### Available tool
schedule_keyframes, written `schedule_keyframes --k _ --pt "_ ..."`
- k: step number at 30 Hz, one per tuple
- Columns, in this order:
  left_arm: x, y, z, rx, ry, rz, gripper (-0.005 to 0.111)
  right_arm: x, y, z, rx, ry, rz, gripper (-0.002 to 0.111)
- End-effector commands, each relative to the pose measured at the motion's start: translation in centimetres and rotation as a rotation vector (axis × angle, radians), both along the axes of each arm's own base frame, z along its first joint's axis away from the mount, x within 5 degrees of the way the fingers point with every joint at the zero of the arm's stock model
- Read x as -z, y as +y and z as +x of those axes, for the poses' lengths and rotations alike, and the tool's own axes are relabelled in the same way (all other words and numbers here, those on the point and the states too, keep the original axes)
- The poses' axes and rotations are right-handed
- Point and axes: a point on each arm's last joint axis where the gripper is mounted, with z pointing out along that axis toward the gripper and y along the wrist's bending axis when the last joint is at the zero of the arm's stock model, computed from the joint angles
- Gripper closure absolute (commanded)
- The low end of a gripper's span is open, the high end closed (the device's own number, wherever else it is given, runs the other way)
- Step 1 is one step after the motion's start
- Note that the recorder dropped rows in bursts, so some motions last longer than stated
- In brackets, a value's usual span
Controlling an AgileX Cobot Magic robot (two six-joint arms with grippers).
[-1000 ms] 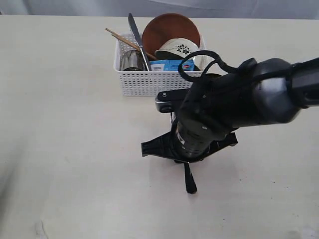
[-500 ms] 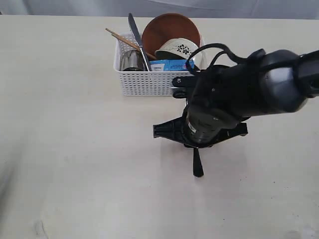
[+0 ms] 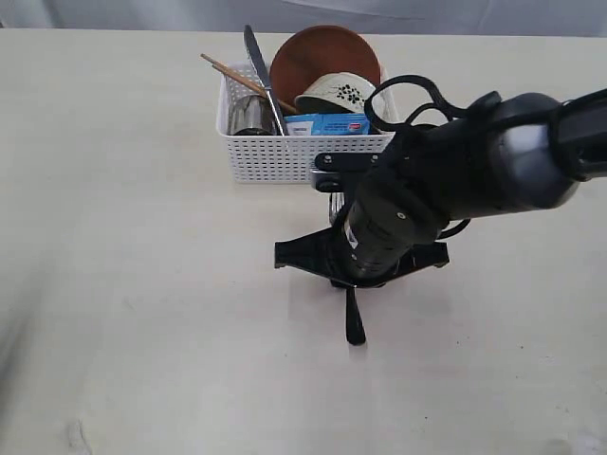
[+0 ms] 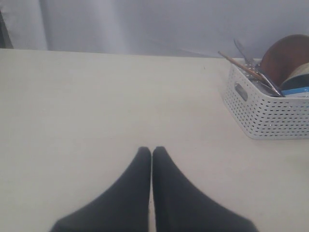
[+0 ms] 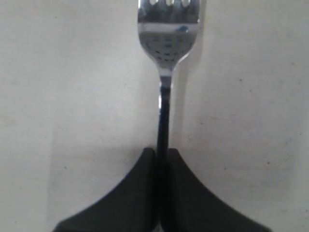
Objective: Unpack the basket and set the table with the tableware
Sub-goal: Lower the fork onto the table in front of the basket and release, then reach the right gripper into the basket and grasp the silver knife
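1. The left fingers are pressed together, empty; the basket sits well beyond them.
2. The right fingers pinch the fork by its handle above the desk.
3. Step in hand: placing the fork. The next move probably calls for lowering it flat, then spreading the fingers.

Right claw pinched tight, left claw closed.

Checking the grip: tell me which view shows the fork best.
Right wrist view: the fork fills it, neck sharp, clamped in the right gripper. The exterior view shows its dark handle end beneath the arm and a bit of the silver head above the gripper. Left wrist view: none of it.
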Motion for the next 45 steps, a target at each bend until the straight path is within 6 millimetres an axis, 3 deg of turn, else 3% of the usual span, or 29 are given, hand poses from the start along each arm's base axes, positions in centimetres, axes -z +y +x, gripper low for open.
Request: schedule_keyframes --k 1,5,10,13,19,23,26,30,31,35,37,40,45 --pt "0.0 0.0 0.0 0.002 -0.005 -0.006 0.106 0.4 -0.2 0.0 -0.012 0.014 -0.021 0.096" --pt "0.0 0.0 0.0 0.002 -0.005 -0.006 0.106 0.5 -0.5 -0.1 -0.011 0.034 -0.052 0.062" --pt "0.0 0.0 0.0 0.002 -0.005 -0.006 0.106 -0.1 -1.0 -0.4 -0.037 0.048 -0.097 0.060" --pt "0.0 0.0 0.0 0.002 -0.005 -0.006 0.106 -1.6 -1.2 -0.4 -0.059 0.013 -0.093 0.060" --pt "0.0 0.0 0.0 0.002 -0.005 -0.006 0.106 -8.4 -0.6 0.6 -0.135 -0.127 -0.038 0.060" --pt "0.0 0.0 0.0 0.002 -0.005 -0.006 0.106 -14.2 1.4 2.2 -0.179 -0.236 0.070 0.060" --pt "0.0 0.0 0.0 0.002 -0.005 -0.006 0.106 -17.0 3.5 4.3 -0.210 -0.291 0.076 0.060" --pt "0.0 0.0 0.0 0.002 -0.005 -0.006 0.106 -16.7 7.1 8.6 -0.271 -0.264 -0.066 0.060" --pt "0.0 0.0 0.0 0.002 -0.005 -0.006 0.106 -15.9 8.4 10.4 -0.288 -0.249 -0.136 0.060" --pt "0.0 0.0 0.0 0.002 -0.005 -0.006 0.106 -12.9 11.6 14.1 -0.336 -0.234 -0.211 0.060" --pt "0.0 0.0 0.0 0.002 -0.005 -0.006 0.106 -11.7 12.0 15.6 -0.317 -0.242 -0.208 0.060" --pt "0.0 0.0 0.0 0.002 -0.005 -0.006 0.106 -10.1 10.6 17.7 -0.305 -0.222 -0.237 0.060" --pt "0.0 0.0 0.0 0.002 -0.005 -0.006 0.106 -8.3 9.8 18.7 -0.343 -0.158 -0.219 0.060"
